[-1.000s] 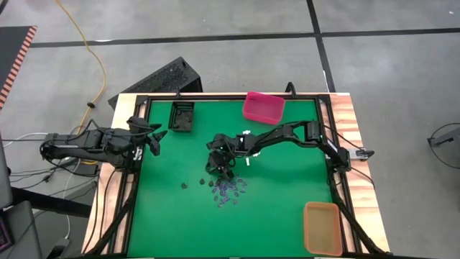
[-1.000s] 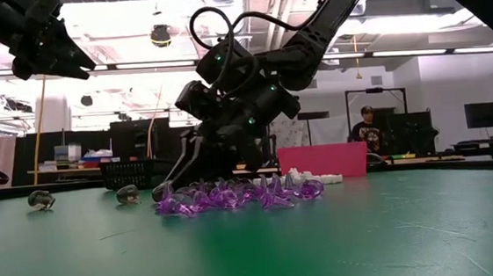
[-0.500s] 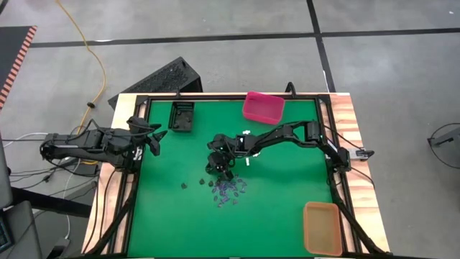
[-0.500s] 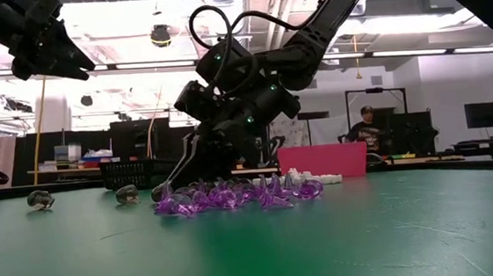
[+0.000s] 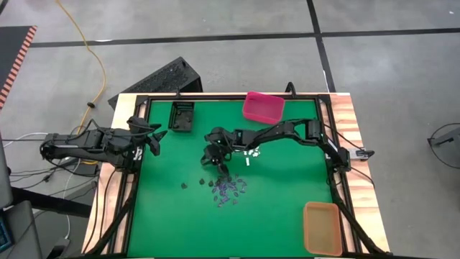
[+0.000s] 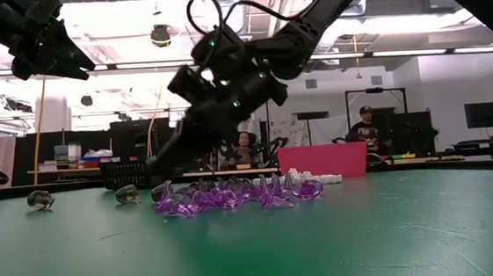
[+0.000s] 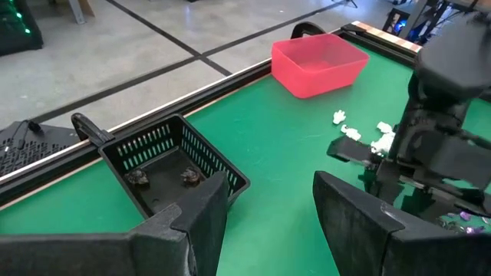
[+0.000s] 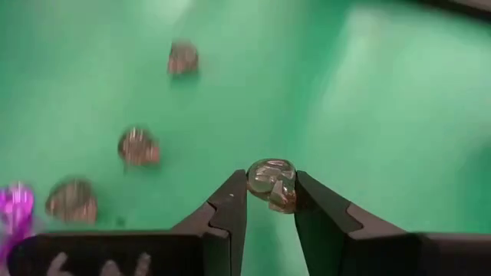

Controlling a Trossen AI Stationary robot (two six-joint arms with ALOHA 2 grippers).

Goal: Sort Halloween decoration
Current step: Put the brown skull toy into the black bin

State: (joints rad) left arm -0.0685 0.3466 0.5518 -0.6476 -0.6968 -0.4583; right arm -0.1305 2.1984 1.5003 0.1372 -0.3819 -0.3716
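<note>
Purple trinkets (image 5: 228,191) on green table (image 5: 287,194)

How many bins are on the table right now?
3: the black basket toward the left arm's side, the pink bin along the same edge, and the orange bin in the opposite corner on the right arm's side. None appears hidden.

My right gripper (image 8: 271,201) has matt black plastic-looking fingers (image 8: 227,217), pinching a small glossy dark trinket (image 8: 271,183) that glints like moulded plastic. Below lies the table (image 5: 280,208), covered in matt green felt-like cloth and edged in pale wood grain, with translucent shiny purple trinkets (image 6: 225,195) heaped on it. The pink bin (image 7: 318,63) looks like smooth plastic, the black basket (image 7: 170,161) like slotted matt plastic.
</note>
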